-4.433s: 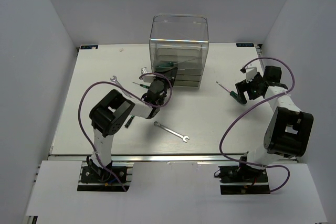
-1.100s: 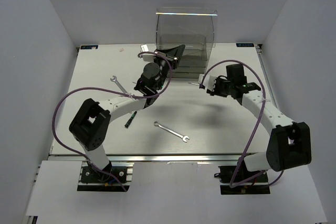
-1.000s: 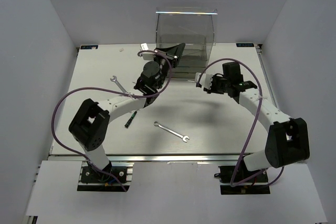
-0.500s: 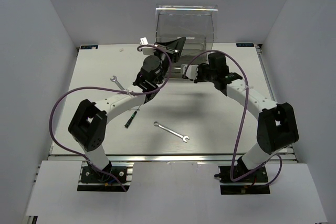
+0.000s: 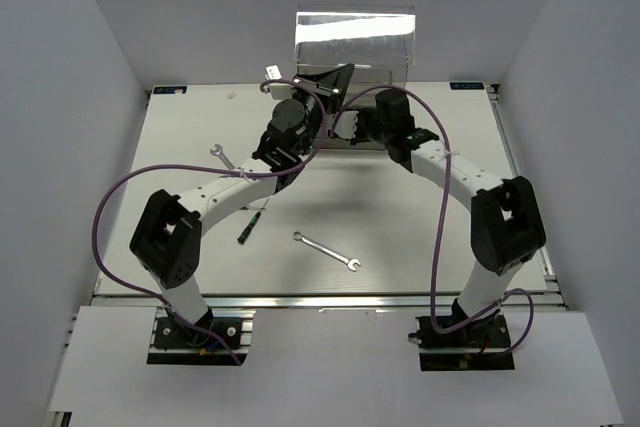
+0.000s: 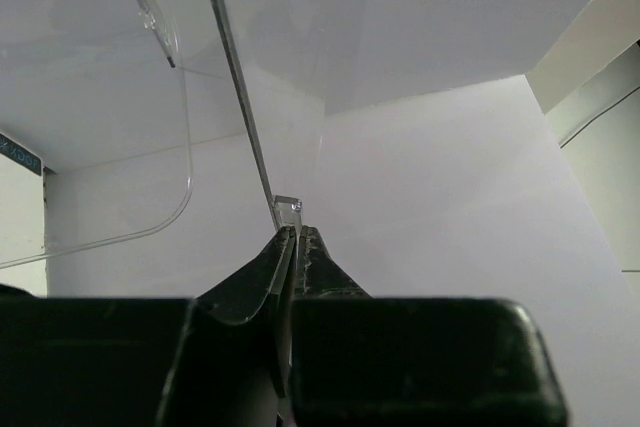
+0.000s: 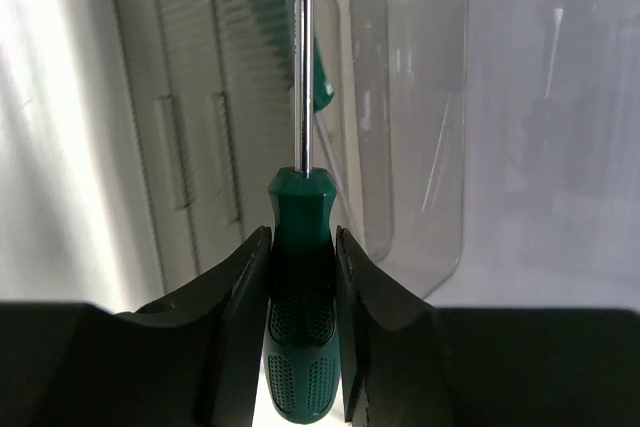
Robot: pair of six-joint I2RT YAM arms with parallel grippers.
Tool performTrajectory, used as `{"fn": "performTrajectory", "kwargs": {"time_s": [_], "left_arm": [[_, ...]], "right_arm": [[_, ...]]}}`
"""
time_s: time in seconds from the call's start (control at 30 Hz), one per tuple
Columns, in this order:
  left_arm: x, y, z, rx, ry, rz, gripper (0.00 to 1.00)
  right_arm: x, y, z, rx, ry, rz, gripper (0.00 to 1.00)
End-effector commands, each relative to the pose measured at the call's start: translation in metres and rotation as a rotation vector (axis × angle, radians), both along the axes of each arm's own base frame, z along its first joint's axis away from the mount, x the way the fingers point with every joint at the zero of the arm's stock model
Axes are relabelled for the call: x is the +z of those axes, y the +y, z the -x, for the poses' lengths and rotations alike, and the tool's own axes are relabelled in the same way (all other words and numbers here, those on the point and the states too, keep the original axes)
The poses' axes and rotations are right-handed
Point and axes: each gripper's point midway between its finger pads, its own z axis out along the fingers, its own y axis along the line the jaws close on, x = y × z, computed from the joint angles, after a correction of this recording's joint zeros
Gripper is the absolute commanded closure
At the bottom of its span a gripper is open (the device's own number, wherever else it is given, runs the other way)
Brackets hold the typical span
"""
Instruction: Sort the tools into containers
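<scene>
My left gripper (image 5: 340, 79) (image 6: 293, 232) is shut on the thin front edge of the transparent box (image 5: 355, 39) (image 6: 230, 77) and holds it lifted and tilted back above the grey drawers (image 7: 185, 147). Between the fingers of my right gripper (image 5: 352, 128) (image 7: 300, 247) sits a green-handled screwdriver (image 7: 301, 217), gripped by its handle, with the metal shaft pointing at the drawers under the raised box. Another green handle (image 7: 320, 87) lies in the top drawer. Loose on the table are a silver wrench (image 5: 327, 250), a second wrench (image 5: 226, 160) and a dark screwdriver (image 5: 248, 227).
Both arms meet at the back centre of the white table (image 5: 430, 237), right in front of the box. White walls enclose the table on three sides. The loose tools lie left of centre and towards the front.
My right arm has swung left and back, carrying the screwdriver up to the drawers. The left gripper has raised the clear box a little higher and tilted it further back.
</scene>
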Motion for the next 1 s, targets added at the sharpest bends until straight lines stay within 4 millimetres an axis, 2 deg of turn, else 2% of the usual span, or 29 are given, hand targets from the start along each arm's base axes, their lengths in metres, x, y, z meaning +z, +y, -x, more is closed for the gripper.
{"fn": "performTrajectory", "kwargs": {"time_s": [0.0,0.3,0.63,0.73,0.83,0.97], "left_arm": [[0.053,0.019,0.011,0.023,-0.082,0.077,1.00],[0.054,0.020,0.011,0.026,-0.082,0.079,1.00],[0.057,0.022,0.011,0.028,-0.087,0.084,1.00],[0.054,0.022,0.011,0.028,-0.083,0.083,1.00],[0.054,0.023,0.010,0.029,-0.083,0.083,1.00],[0.055,0.023,0.010,0.026,-0.083,0.083,1.00]], "right_arm": [[0.048,0.009,-0.029,-0.053,-0.131,-0.077,1.00],[0.052,0.016,-0.056,-0.088,-0.153,-0.072,1.00],[0.032,0.020,-0.073,-0.108,-0.119,-0.030,0.99],[0.020,0.017,-0.074,-0.119,-0.097,-0.007,0.84],[0.012,0.014,-0.074,-0.132,-0.083,0.003,0.59],[0.011,0.012,-0.073,-0.144,-0.079,0.001,0.51]]}}
